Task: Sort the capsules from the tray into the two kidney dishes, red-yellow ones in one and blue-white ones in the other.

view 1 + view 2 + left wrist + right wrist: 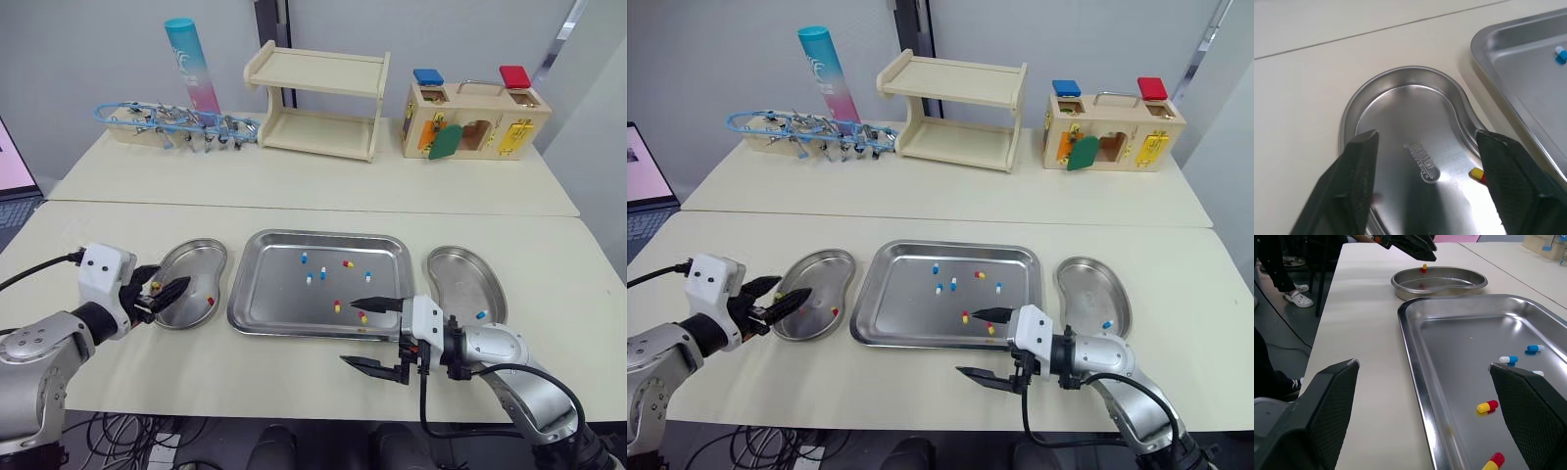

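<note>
Seven capsules sit in the rectangular stainless steel tray (269, 294), centre of frame. Four blue-white capsules (322, 273) are spread across its upper middle. Of the three red-yellow capsules (337, 306), one is near the top and two are close to the bottom rim.

The left steel kidney dish (201, 253), just left of the tray, has one red-yellow capsule (210, 301) lying on its tray side. The right steel kidney dish (460, 264), just right of the tray, has one blue-white capsule (480, 314) near its lower end.

Left hand (168, 287), lower left of frame, hovers over the left dish with its fingers spread and nothing clamped. In the right wrist view an upright red-yellow capsule (1423, 268) sits directly under that hand at the dish's far rim; I can't tell whether it touches anything.

Right hand (370, 335), lower centre-right, is wide open and empty. One finger is over the tray's bottom rim by the two lower red-yellow capsules, the other over the bare cream counter (245, 372).

Writing: there is an embossed stamp (1422, 162) on the left dish floor, letters not legible. The teal-to-pink tube (191, 59), upper left, has white print that is also unreadable.

The back row also holds a blue wire rack (176, 122), a light wooden two-tier shelf (318, 103) and a wooden latch box (475, 122) with blue and red blocks on top.
</note>
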Robot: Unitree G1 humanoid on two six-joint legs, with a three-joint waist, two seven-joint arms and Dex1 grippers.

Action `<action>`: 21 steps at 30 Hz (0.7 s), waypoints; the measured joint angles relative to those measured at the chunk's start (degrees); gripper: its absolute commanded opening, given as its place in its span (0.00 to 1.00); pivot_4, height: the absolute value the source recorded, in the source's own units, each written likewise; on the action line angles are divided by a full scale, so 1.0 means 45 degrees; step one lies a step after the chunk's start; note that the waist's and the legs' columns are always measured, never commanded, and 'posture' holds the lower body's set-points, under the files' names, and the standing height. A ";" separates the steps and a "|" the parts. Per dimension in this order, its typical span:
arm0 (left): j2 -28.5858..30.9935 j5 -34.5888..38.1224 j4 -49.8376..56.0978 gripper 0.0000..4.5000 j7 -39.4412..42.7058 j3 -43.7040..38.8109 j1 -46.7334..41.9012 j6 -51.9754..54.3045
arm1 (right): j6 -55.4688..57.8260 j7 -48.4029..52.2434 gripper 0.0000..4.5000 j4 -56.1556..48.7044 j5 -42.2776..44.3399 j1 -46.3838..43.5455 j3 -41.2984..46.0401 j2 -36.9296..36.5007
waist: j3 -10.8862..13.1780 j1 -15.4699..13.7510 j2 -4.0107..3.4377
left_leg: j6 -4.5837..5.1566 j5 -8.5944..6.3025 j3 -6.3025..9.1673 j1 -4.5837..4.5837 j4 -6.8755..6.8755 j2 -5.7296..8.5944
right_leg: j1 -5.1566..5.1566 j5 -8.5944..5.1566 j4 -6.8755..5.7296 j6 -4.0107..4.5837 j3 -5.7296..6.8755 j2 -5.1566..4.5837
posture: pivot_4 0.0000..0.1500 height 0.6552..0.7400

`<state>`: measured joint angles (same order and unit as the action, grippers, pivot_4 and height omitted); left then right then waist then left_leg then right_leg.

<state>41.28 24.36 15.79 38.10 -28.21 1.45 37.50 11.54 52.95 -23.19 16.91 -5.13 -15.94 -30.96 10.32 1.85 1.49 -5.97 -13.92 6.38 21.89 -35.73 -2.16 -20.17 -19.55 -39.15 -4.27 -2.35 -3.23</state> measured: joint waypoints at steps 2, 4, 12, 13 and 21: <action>0.0039 0.0117 0.0152 0.83 0.0002 -0.0150 0.0096 0.0000 | 0.0000 0.0008 1.00 0.0026 0.0000 -0.0019 0.0005 -0.0001 | 0.0000 0.0006 0.0000 | 0.0000 0.0000 -0.0002 -0.0001 0.0000 0.0000 | 0.0000 0.0000 0.0001 0.0000 -0.0001 0.0000 | 1.00 1.00; 0.0104 0.0328 0.0287 0.83 0.0072 -0.0382 0.0331 0.0001 | -0.0001 0.0013 1.00 0.0083 0.0000 -0.0028 0.0016 -0.0005 | 0.0000 0.0013 0.0000 | 0.0000 0.0000 -0.0003 -0.0002 0.0001 -0.0006 | -0.0001 0.0001 0.0001 0.0001 -0.0002 0.0005 | 1.00 1.00; 0.0437 0.0886 0.0286 0.83 0.1281 -0.2736 0.2470 -0.0718 | 0.0037 0.0162 1.00 0.0048 0.0105 0.0028 0.0966 -0.0810 | 0.0001 0.0001 -0.0002 | -0.0003 -0.0002 -0.0016 -0.0001 0.0004 -0.0017 | -0.0003 0.0004 0.0010 0.0008 -0.0005 0.0013 | 1.00 1.00; 0.0549 0.0751 0.0014 0.83 0.1488 -0.2937 0.2873 -0.1115 | 0.0074 0.0190 1.00 -0.0023 0.0275 0.0135 0.1414 -0.1132 | 0.0005 -0.0003 -0.0008 | -0.0004 -0.0003 -0.0018 0.0000 0.0005 -0.0017 | -0.0003 0.0004 0.0014 0.0010 -0.0006 0.0013 | 1.00 1.00; 0.0566 -0.0026 -0.3314 1.00 0.2324 -0.4165 0.4252 -0.3708 | -0.0308 0.1707 1.00 0.1286 0.1025 0.2087 0.6234 -0.4500 | 0.0001 -0.0077 0.0004 | 0.0004 -0.0010 -0.0032 0.0001 0.0005 -0.0017 | 0.0006 0.0004 0.0032 0.0013 -0.0007 0.0011 | 1.00 1.00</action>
<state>43.83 24.24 0.87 48.55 -46.95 20.58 20.81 10.16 60.63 -17.40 21.52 4.26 12.11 -51.21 10.33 1.50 1.51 -5.95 -13.96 6.23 21.89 -35.71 -2.24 -20.14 -19.53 -39.00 -4.22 -2.38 -3.19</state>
